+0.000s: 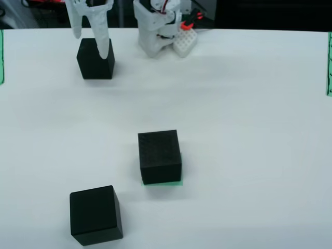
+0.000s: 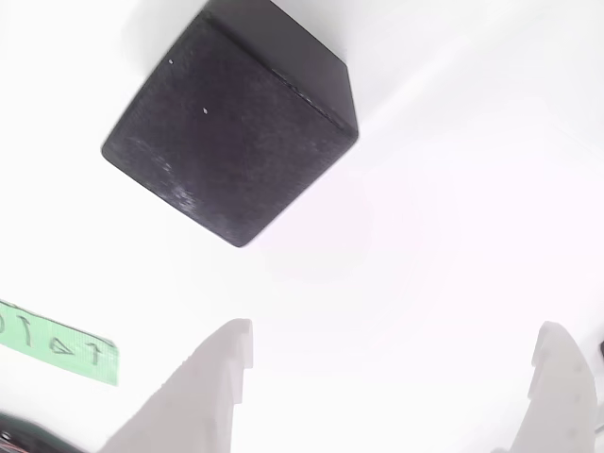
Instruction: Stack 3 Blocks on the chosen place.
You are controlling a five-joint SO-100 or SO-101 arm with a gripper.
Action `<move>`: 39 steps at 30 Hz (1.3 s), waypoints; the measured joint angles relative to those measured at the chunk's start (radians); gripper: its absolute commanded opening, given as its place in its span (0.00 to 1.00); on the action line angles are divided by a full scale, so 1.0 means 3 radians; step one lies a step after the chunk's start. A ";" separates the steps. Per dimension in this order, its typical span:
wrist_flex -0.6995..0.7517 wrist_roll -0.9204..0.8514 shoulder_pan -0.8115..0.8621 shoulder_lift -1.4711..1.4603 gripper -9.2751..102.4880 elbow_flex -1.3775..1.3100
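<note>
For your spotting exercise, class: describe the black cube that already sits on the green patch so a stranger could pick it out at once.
In the view from the front, start at the white table and look to its middle. There stands a black cube, apart from the other two. It alone has a sliver of green patch showing under its near edge; the far cube has the white claw at it.

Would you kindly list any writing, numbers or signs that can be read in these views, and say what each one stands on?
Handwritten dark marks on the green tape strip, in the view that rides on the claw: too blurred to read.
Dark marks on the green strip at the right table edge, in the view from above: too small to read.
The black cubes bear no writing.
</note>
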 measured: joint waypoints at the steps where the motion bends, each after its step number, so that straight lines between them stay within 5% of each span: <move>1: 0.0000 0.0000 0.0123 0.0000 0.41 0.0020; 13: -0.0056 0.0205 0.1120 -0.0240 0.40 0.0465; 29: -0.0465 0.0951 0.1166 -0.0675 0.40 0.0762; 39: -0.0593 0.1299 0.0997 -0.0926 0.30 0.0741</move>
